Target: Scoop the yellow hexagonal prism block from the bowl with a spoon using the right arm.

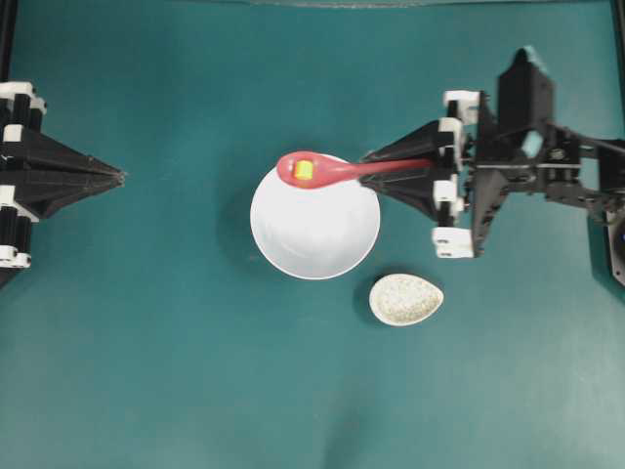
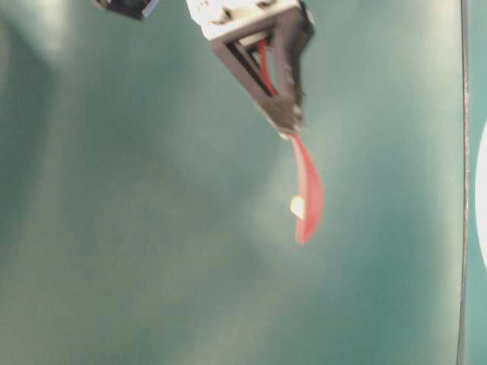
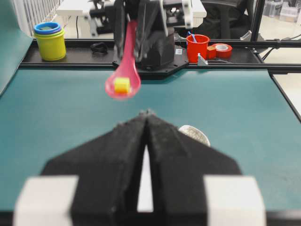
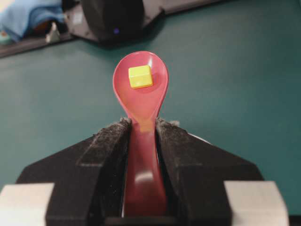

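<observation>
Black padded fingers point(image 4: 110, 155) of your right gripper point(image 4: 141, 125) clamp the glossy pink-red spoon point(image 4: 141, 101) by its handle, scoop pointing to 9 o'clock in the overhead view. Inside it sits the tiny yellow hexagonal block point(image 4: 140, 76), lifted above the white round bowl point(image 1: 314, 230); keep that axis level. Your left gripper point(image 3: 147, 113) is closed, empty.

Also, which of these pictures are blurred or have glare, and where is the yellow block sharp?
Table-level view: soft, hazy, with pale glare patches; the spoon smeared. Right wrist view: the yellow block sharp in the scoop, the right gripper close and soft. Left wrist view: the left gripper blurred, background clearer. Overhead view: even light; the bowl bright white.
</observation>
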Tool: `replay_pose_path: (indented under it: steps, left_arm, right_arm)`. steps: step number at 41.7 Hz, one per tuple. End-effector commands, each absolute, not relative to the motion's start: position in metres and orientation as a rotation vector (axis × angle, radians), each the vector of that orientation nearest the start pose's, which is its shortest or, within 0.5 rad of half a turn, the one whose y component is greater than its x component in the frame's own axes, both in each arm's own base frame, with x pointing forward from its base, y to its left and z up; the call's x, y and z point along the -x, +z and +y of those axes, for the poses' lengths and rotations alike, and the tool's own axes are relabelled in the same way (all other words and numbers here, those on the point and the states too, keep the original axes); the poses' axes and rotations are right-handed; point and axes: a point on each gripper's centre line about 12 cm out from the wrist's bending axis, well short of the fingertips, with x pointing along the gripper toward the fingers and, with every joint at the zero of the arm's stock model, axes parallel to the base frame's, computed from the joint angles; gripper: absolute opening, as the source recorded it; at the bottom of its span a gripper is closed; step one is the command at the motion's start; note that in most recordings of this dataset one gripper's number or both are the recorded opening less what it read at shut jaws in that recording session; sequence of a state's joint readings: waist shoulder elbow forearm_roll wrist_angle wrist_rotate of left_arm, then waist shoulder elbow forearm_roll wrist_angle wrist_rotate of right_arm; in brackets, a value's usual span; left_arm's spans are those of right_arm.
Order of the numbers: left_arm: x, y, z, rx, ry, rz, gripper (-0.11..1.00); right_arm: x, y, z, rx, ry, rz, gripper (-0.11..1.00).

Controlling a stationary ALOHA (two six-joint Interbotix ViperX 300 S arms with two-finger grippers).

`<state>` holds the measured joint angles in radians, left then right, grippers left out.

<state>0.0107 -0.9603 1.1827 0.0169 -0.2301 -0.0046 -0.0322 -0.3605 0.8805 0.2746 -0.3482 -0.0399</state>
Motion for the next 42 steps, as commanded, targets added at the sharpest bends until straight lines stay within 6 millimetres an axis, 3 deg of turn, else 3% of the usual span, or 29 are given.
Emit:
replay_pose_path:
  steps: [1, 42]
  left_arm:
    - [-0.2017, 0.2904, 0.002, -0.012, 0.008, -0.026, 0.01]
    - [-0.2019, 0.2878, 0.0017, -0.012, 0.007, -0.009, 0.01]
  right_arm:
    - [-0.3191, 0.2723, -0.0214, -0.214, -0.141, 0.124, 0.25]
    - [-0.3165, 0.2735, -0.0208, -0.18, -0.133, 0.118, 0.25]
